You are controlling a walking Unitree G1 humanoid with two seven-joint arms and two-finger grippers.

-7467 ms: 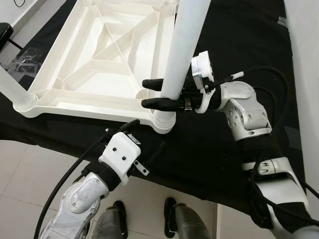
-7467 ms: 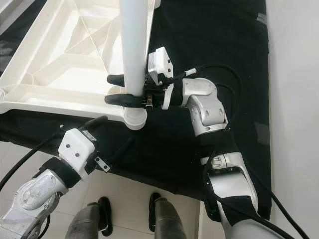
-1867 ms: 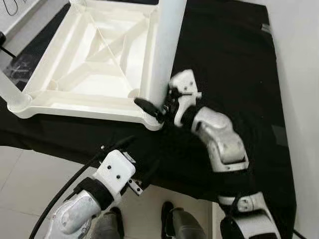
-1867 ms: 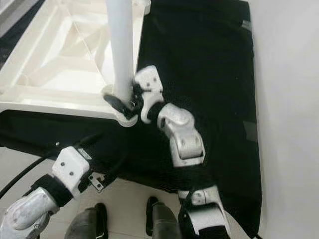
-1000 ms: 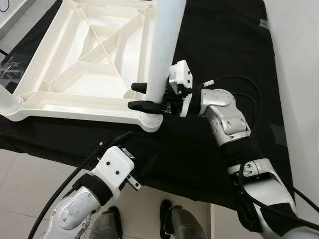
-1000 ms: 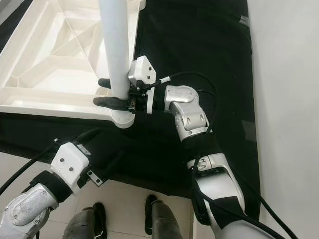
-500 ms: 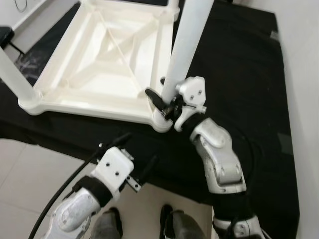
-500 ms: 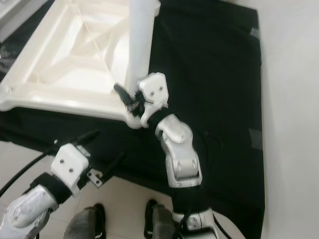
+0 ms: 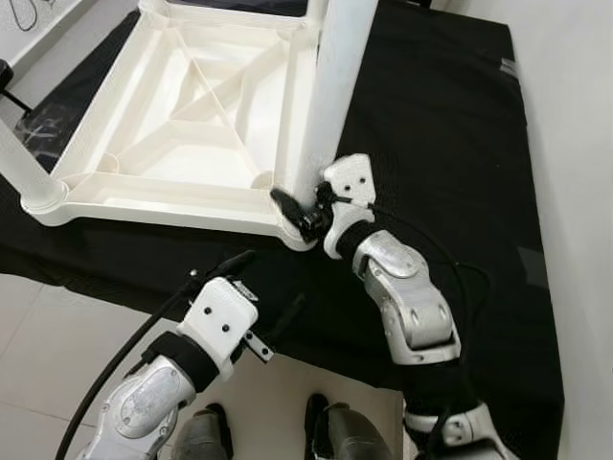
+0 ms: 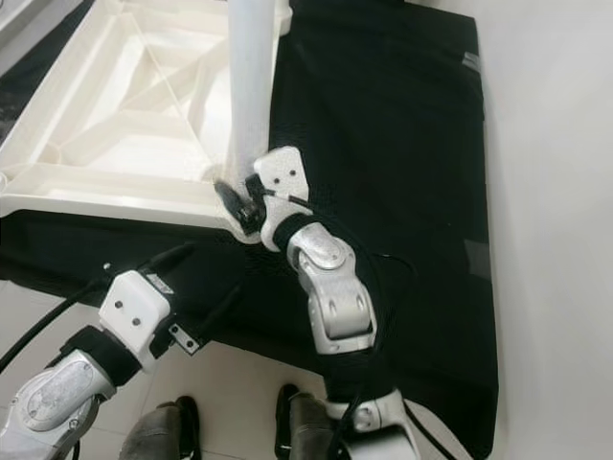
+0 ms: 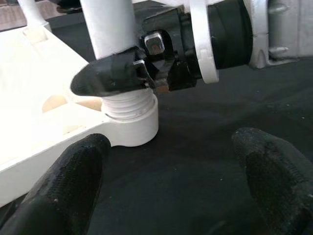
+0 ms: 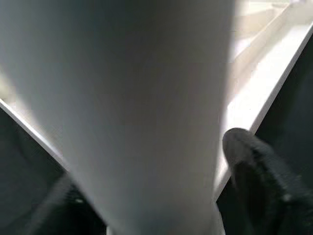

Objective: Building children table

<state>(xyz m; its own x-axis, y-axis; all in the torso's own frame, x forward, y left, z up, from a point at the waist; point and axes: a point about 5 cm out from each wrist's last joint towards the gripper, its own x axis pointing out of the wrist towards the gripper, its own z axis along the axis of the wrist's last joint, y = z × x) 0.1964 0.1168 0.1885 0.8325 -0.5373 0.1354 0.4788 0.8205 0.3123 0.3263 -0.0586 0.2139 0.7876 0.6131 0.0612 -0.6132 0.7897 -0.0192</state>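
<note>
Black cloth (image 9: 450,125) covers the work table and carries the upturned white tabletop (image 9: 182,134). Its near corner socket (image 11: 131,122) holds an upright white leg (image 9: 330,91), threads showing at the base. The right gripper (image 9: 305,213) has its jaws pinching that leg just above the socket. The left gripper (image 11: 168,178) hovers nearby, jaws spread, holding nothing.
</note>
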